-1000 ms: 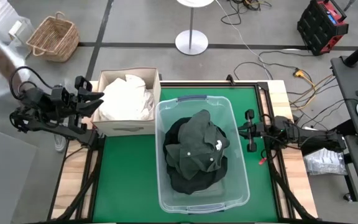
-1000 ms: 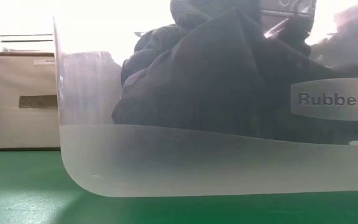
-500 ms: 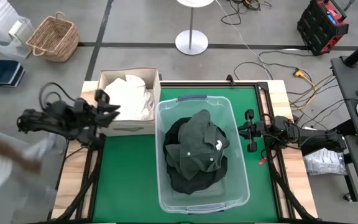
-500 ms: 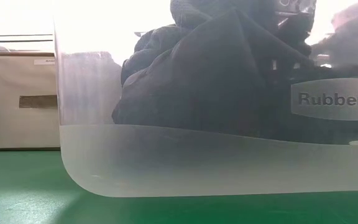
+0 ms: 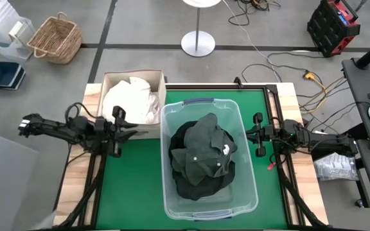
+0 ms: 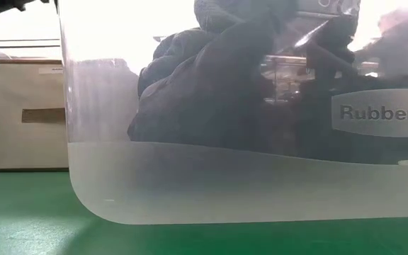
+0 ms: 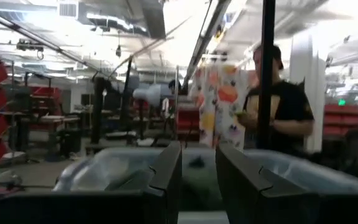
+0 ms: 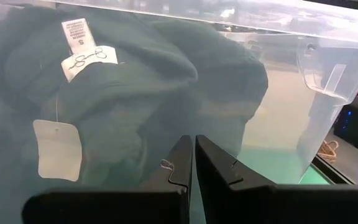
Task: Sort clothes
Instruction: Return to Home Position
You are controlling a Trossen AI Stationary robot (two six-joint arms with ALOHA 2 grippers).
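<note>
Our left pincer (image 5: 124, 124) has swung near from beside the beige cardboard box (image 5: 111, 80) holding white garments (image 5: 130, 99), slightly spread and empty; dark green and black garments (image 5: 204, 151) fill the clear plastic tub (image 5: 172, 192) rightward, nearer our pressed-together right pincer (image 5: 256, 135).

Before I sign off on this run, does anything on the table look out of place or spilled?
Nothing stands out. The white clothes sit piled in the beige box, the dark clothes in the clear tub, none on the green mat. The left hand and right hand flank the tub, empty.
</note>
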